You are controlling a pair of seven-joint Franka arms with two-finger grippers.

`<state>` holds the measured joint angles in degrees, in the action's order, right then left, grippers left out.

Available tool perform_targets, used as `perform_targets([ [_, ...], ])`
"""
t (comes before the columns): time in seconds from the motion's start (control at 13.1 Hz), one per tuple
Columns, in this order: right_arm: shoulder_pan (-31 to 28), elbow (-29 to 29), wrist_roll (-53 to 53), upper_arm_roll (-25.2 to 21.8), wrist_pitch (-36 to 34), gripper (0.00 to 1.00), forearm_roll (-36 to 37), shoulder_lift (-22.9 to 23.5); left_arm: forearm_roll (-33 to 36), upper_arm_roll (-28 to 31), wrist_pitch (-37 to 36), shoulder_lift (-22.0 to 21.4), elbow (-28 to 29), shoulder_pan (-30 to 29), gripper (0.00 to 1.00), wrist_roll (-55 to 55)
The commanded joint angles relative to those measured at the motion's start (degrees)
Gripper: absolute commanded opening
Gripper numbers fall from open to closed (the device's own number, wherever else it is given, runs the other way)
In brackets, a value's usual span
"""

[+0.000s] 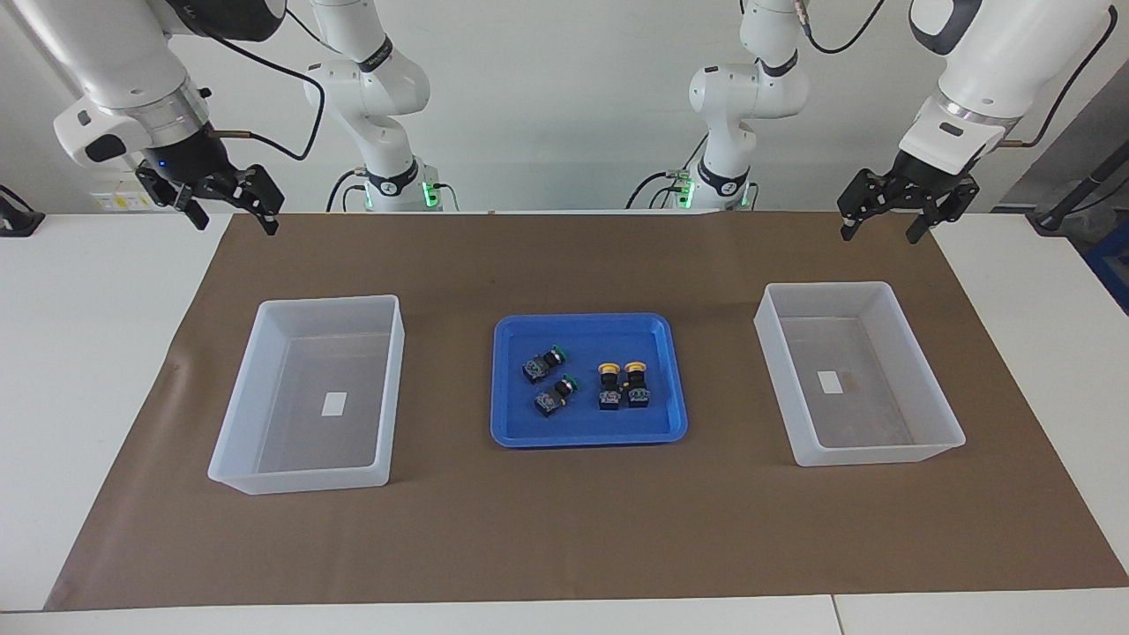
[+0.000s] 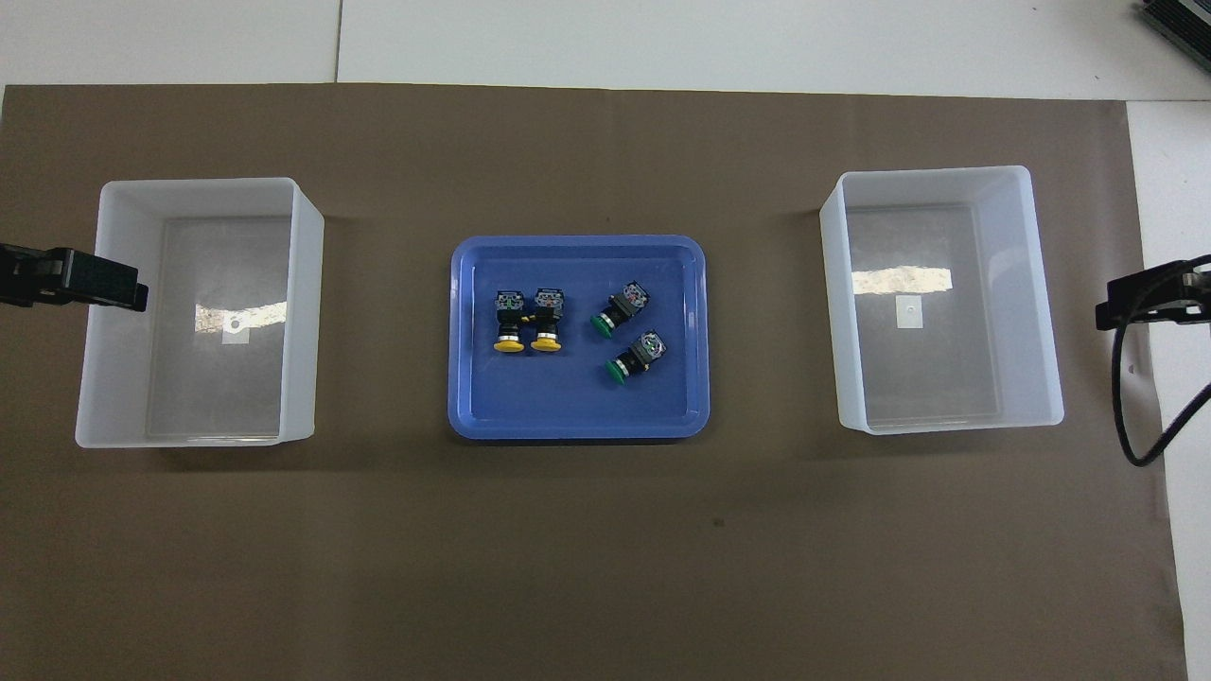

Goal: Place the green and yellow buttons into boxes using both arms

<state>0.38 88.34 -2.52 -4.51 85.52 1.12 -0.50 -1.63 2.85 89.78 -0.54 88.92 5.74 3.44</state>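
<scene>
Two green buttons (image 1: 540, 363) (image 1: 556, 397) and two yellow buttons (image 1: 609, 386) (image 1: 636, 384) lie on their sides in a shallow blue tray (image 1: 586, 437) at the table's middle. In the overhead view the green ones (image 2: 620, 309) (image 2: 639, 357) lie toward the right arm's end and the yellow pair (image 2: 509, 322) (image 2: 546, 320) toward the left arm's end. One box (image 1: 873, 454) (image 2: 303, 312) stands at the left arm's end, the other (image 1: 300, 476) (image 2: 833, 312) at the right arm's end. Each holds only a white label. My left gripper (image 1: 880, 234) (image 2: 95, 284) and right gripper (image 1: 232, 220) (image 2: 1135, 303) hang open and empty, raised at the mat's two ends.
A brown mat (image 1: 564, 529) covers the white table (image 1: 88, 353) under the tray and both boxes. A black cable (image 2: 1131, 416) loops down from the right arm beside its box. A dark object (image 2: 1178, 24) sits at the table's corner farthest from the robots.
</scene>
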Motion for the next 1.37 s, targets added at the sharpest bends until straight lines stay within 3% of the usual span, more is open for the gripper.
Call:
perform_targets([
  [0.0, -0.6, 0.6, 0.1, 0.6, 0.3, 1.0, 0.1, -0.6, 0.7, 0.5, -0.8, -0.6, 1.2, 0.2, 1.0, 0.4],
  [1.07, -0.3, 1.8, -0.5, 0.6, 0.5, 1.0, 0.8, -1.2, 0.7, 0.5, -1.2, -0.6, 1.2, 0.7, 1.0, 0.2],
  [1.3, 1.3, 2.2, -1.2, 0.8, 1.4, 1.0, 0.9, -0.8, 0.7, -0.1, 2.0, -0.6, 1.8, 2.1, 1.0, -2.4],
])
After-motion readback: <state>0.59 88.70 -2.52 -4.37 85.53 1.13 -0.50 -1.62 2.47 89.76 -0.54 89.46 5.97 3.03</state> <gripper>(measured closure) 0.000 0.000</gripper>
